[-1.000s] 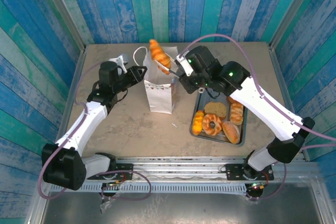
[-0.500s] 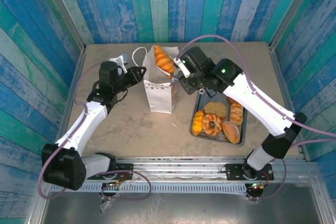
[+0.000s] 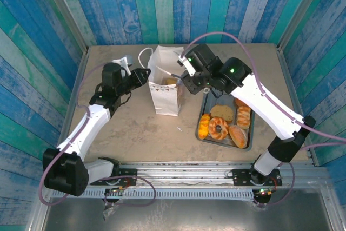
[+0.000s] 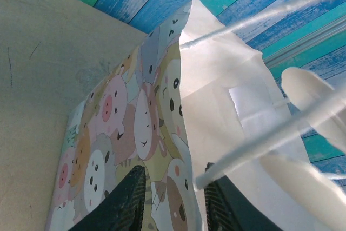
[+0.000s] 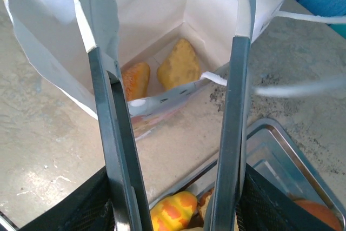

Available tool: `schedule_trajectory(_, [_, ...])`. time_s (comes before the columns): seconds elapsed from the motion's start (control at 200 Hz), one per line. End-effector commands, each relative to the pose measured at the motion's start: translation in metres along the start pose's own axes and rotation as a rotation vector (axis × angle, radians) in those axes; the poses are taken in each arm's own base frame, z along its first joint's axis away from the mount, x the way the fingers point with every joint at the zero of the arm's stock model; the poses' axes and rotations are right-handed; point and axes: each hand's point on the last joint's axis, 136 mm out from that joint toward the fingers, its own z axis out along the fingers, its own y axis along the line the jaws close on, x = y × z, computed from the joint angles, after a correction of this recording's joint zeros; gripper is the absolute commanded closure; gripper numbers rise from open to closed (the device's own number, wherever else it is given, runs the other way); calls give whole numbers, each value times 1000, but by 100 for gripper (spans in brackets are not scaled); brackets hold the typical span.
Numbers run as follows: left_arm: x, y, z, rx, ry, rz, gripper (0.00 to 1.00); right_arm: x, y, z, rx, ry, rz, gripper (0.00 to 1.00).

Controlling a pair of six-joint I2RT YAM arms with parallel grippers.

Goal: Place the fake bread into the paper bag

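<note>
**While my tongs gape, bread sits on the floor of the bag**

Right wrist view first: my right gripper [image 5: 175, 204] clasps the metal tongs [image 5: 111, 117] from outside, a black finger on each arm. The tong arms stand well apart, with nothing between their white tips. Those tips hang over the open mouth of the paper bag [image 5: 146, 4]. Straight below them, down on the bag's floor, lie two pieces of fake bread [image 5: 181, 64], a yellow lump and an orange one just beside each other, touching neither tong.

From above, I see that gripper at the bag's right rim, and the bag upright on the table [image 3: 130, 128]. More bread lies on the tray [image 3: 246, 145] just right of the bag, a ring doughnut [image 3: 218, 129] among it.

Over on the other side, my left gripper [image 4: 175, 187] straddles the bag's left wall, which is printed with cartoon animals. Whether it pinches the paper, I cannot tell.
</note>
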Motion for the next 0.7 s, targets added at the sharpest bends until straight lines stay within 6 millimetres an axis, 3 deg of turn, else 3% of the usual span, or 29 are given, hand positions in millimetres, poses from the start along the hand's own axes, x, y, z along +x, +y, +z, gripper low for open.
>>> schedule_trajectory(0.0, [-4,-8,-1,18,5,29,64,-18,5,-12,-29,-61,14,44])
schedule_trajectory(0.185, [-6,-12,-3,26,-1,36,60,-33,6,-28,-54,-122,33,45])
schedule_trajectory(0.306, [-9,-17,-5,42,-5,39,53,-44,5,-44,-65,-178,51,46])
schedule_trajectory(0.506, [-16,-26,-10,56,-24,66,45,-65,-11,-77,-31,-280,73,47])
schedule_trajectory(0.691, [-25,-26,-21,24,-75,112,43,-67,-35,-97,4,-329,142,46])
